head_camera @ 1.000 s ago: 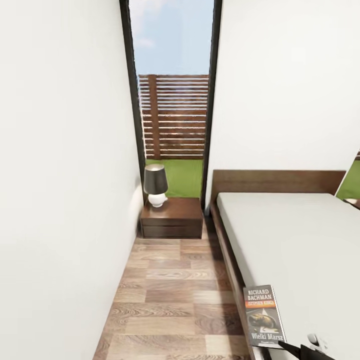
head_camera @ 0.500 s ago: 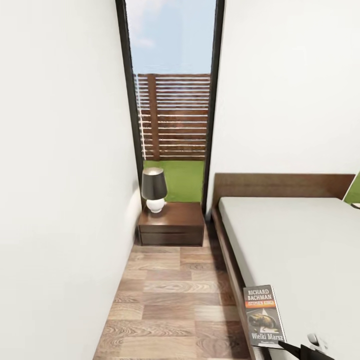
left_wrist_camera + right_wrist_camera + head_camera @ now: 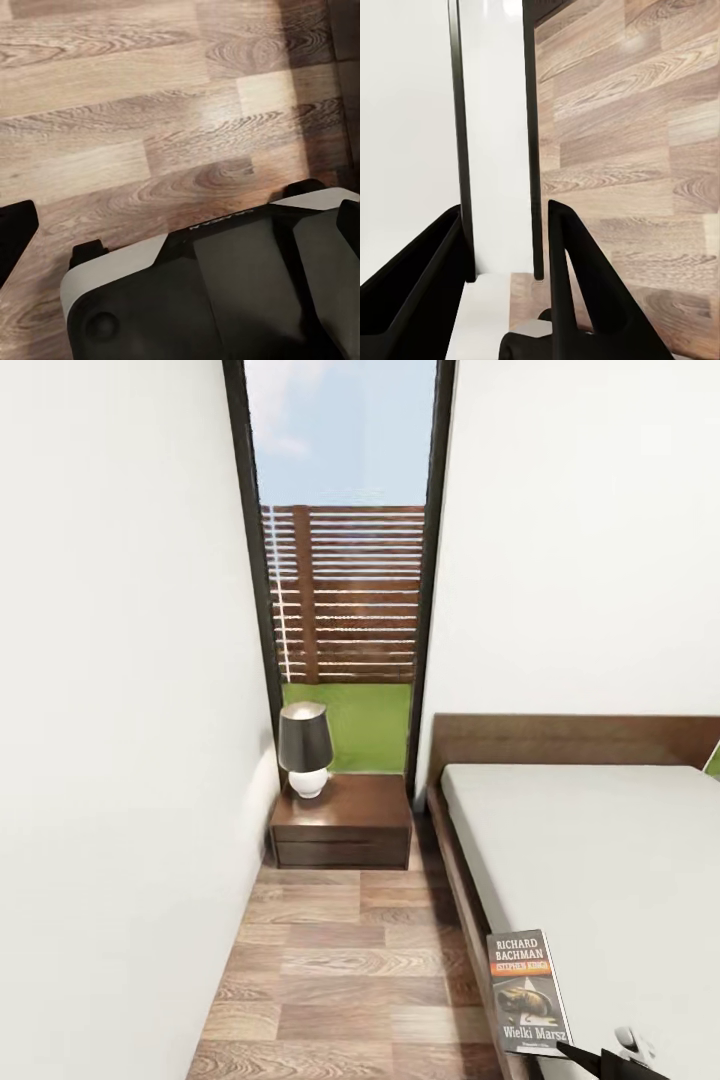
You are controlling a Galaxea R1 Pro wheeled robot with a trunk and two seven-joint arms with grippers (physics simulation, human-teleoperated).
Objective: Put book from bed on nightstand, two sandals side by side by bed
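Note:
The book point(image 3: 527, 990), a dark paperback lettered "RICHARD BACHMAN" with an orange strip, hangs upright over the near left edge of the bed point(image 3: 600, 860), with my right gripper point(image 3: 610, 1060) shut on its lower corner. In the right wrist view the book point(image 3: 495, 150) runs edge-on between the two black fingers of the right gripper point(image 3: 502, 210). The nightstand point(image 3: 345, 825), a low dark-brown cabinet, stands ahead at the end of the aisle, beside the headboard. My left gripper point(image 3: 180, 225) hangs open over the plank floor. The sandals are out of view.
A dark-shaded lamp point(image 3: 304, 748) with a white base stands on the left part of the nightstand's top. A white wall point(image 3: 120, 760) closes the aisle's left side. A tall dark-framed window point(image 3: 345, 560) shows a slatted fence. My own base point(image 3: 225, 292) shows under the left wrist.
The whole head view has shifted: the nightstand, lamp and window look nearer and lower in the picture, so the camera has moved forward. The book keeps its place in the right gripper.

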